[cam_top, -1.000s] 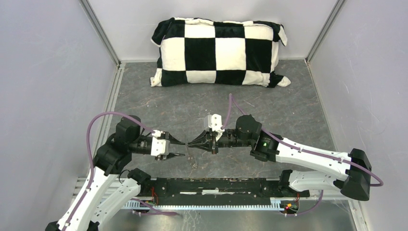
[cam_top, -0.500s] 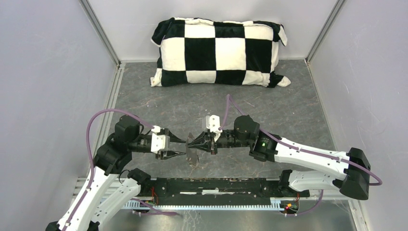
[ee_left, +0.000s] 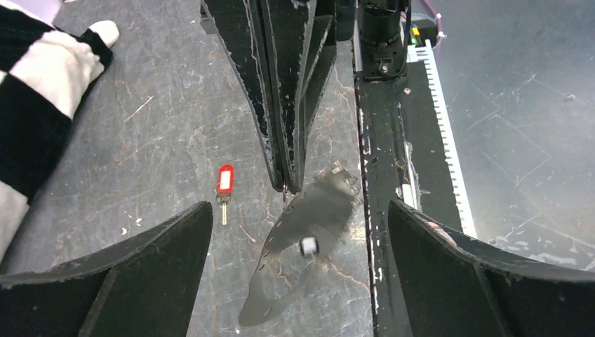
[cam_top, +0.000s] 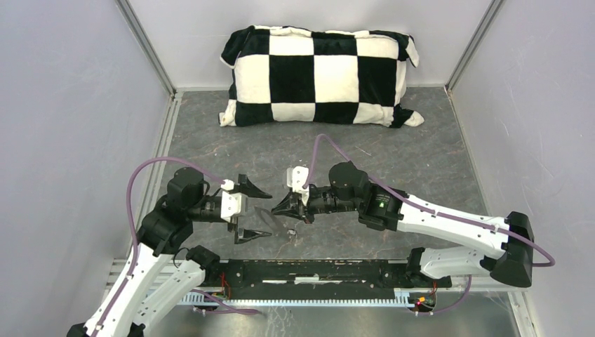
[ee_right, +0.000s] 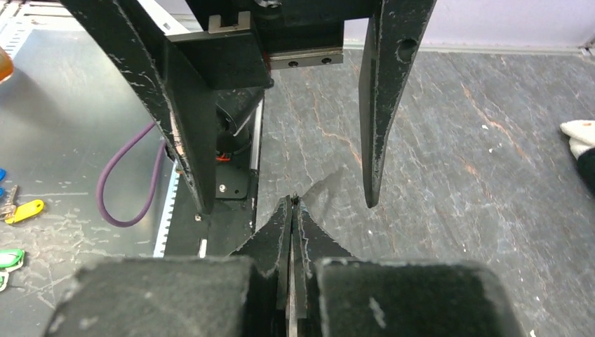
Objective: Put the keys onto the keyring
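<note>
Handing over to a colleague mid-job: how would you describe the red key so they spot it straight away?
Start at the checkered pillow and come toward the arms over the grey table. Just on the pillow side of the shut right gripper lies the red key, flat. Its red tag head is the only red thing there.

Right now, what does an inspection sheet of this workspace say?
Surface: table, grey, scuffed.
Job's things: red key flat on the table; ring a blur under the right gripper's tips, with the white-faced key on it; whether it is gripped is unclear.
Clutter: yellow tag and green tag off the table.
Grippers: left gripper open wide; right gripper shut.
Cables: purple cables on both arms.
Surroundings: checkered pillow at the far edge; grey walls.
</note>
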`<state>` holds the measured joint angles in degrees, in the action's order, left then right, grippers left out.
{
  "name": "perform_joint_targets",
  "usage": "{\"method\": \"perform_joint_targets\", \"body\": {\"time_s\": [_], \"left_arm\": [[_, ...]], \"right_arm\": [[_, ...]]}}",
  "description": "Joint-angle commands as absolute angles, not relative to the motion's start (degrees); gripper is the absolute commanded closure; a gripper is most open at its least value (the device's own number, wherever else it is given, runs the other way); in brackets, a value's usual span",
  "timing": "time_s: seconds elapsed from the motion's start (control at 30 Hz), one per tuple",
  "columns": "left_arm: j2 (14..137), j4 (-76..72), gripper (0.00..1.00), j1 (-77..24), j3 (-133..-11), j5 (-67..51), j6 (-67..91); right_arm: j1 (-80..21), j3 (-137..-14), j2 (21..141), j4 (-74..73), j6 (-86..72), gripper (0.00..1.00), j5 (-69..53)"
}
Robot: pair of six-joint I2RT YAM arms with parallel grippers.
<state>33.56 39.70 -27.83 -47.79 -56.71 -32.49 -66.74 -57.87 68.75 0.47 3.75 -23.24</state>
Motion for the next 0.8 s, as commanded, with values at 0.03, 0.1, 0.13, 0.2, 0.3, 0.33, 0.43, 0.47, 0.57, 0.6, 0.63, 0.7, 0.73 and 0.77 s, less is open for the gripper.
{"method": "perform_joint_targets", "body": {"time_s": [0.03, 0.1, 0.13, 0.2, 0.3, 0.33, 0.43, 0.47, 0.57, 0.6, 0.63, 0.7, 0.73, 0.77], "left_arm": [[32.5, 31.6, 0.00, -27.8, -45.5, -54.4, -20.1], [32.8, 29.5, 0.01, -27.8, -44.9, -51.9, -16.2], [33.1, 29.4, 0.01, -27.8, -44.9, -51.3, -15.3], [33.5, 30.6, 0.02, -27.8, -45.3, -50.8, -15.8], [32.6, 31.6, 0.01, -27.8, -45.1, -48.9, -18.2], [32.1, 31.5, 0.01, -27.8, -45.1, -47.7, -19.5], [30.0, 28.7, 0.00, -27.8, -44.8, -40.9, -22.9], [28.8, 26.8, 0.00, -27.8, -44.2, -37.6, -23.3], [26.7, 22.8, 0.00, -27.8, -42.6, -34.8, -23.6], [26.4, 22.4, 0.00, -27.8, -42.4, -35.1, -23.1], [26.5, 22.3, 0.00, -27.8, -42.3, -35.6, -22.0], [27.4, 22.6, 0.01, -27.8, -42.0, -38.0, -18.3], [28.0, 22.7, 0.02, -27.8, -41.8, -39.8, -16.4], [28.4, 22.6, 0.02, -27.8, -41.4, -41.4, -13.6]], "right_arm": [[-67.8, -63.8, 70.4, -2.3, 2.6, 1.00, -15.4], [-68.3, -65.4, 71.3, -3.9, 1.7, 1.00, -11.4], [-68.3, -65.8, 71.5, -4.3, 1.5, 1.00, -10.0], [-68.6, -66.7, 71.7, -5.2, 1.1, 1.00, -7.0], [-68.9, -67.4, 71.4, -6.0, 0.9, 0.99, -2.8], [-69.0, -68.2, 71.6, -6.8, 0.8, 0.99, -1.0], [-69.2, -70.8, 72.9, -10.3, 0.5, 1.00, 3.1], [-69.2, -71.5, 73.4, -10.9, 0.2, 1.00, 4.2], [-69.3, -74.0, 75.4, -13.6, 0.1, 1.00, 7.0], [-69.4, -74.9, 76.2, -14.7, -1.7, 1.00, 8.0], [-69.5, -75.4, 76.8, -15.1, -2.0, 1.00, 8.8], [-69.7, -76.1, 77.9, -14.8, -2.9, 1.00, 10.5], [-69.7, -76.3, 78.3, -14.4, -3.2, 1.00, 10.9], [-69.8, -76.7, 78.8, -14.1, -3.3, 1.00, 11.5]]}}
